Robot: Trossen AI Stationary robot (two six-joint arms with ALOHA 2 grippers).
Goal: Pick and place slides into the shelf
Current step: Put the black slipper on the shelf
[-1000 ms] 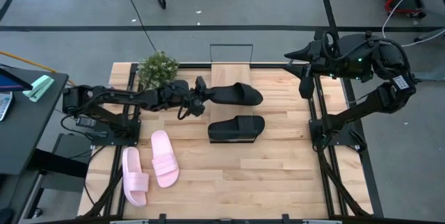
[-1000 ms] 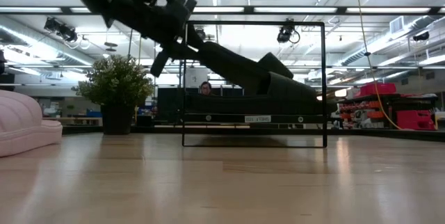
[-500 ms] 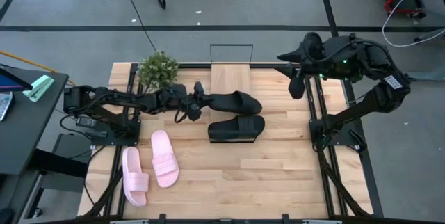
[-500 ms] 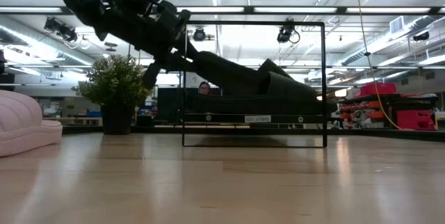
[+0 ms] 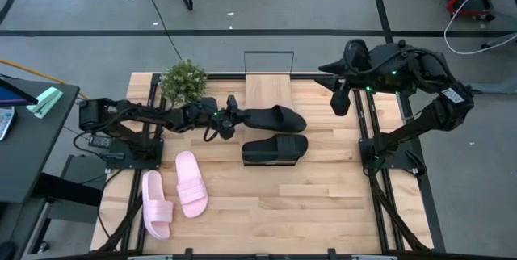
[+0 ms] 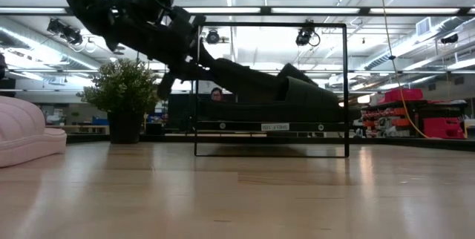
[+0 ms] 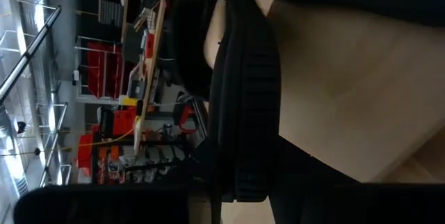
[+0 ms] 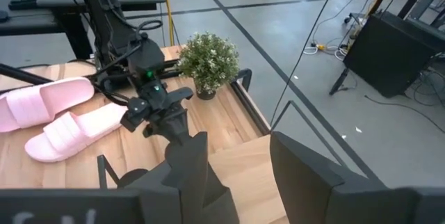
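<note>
Overhead: left gripper (image 5: 229,120) clamped on the heel end of one black slide (image 5: 275,119), toe toward the right, slide over the middle of the shelf (image 5: 267,92). Fingertips themselves lost against the black sole; contact with the board impossible to judge from above. From table height, same slide (image 6: 260,83) tilted, heel end raised in the gripper (image 6: 187,59), toe end merging with the dark shapes behind, so hard to say where it ends or whether it rests on anything. Shelf board not separable there; only the thin black wire frame (image 6: 271,89) readable. Left wrist view: mostly dark ribbed sole (image 7: 243,106) filling the middle, fingers cut off at the edges.

Second black slide (image 5: 275,148) flat on the near end of the shelf, just in front of the held one, apart from it. Two pink slides (image 5: 171,191) side by side near the front left; only one pink edge (image 6: 26,131) showing in the low view, cropped at the border.

Right gripper (image 5: 340,98) raised by the table's far right corner, jaws parted, nothing between them (image 8: 236,172).

Small potted plant (image 5: 183,81) at the far edge, left of the shelf.
</note>
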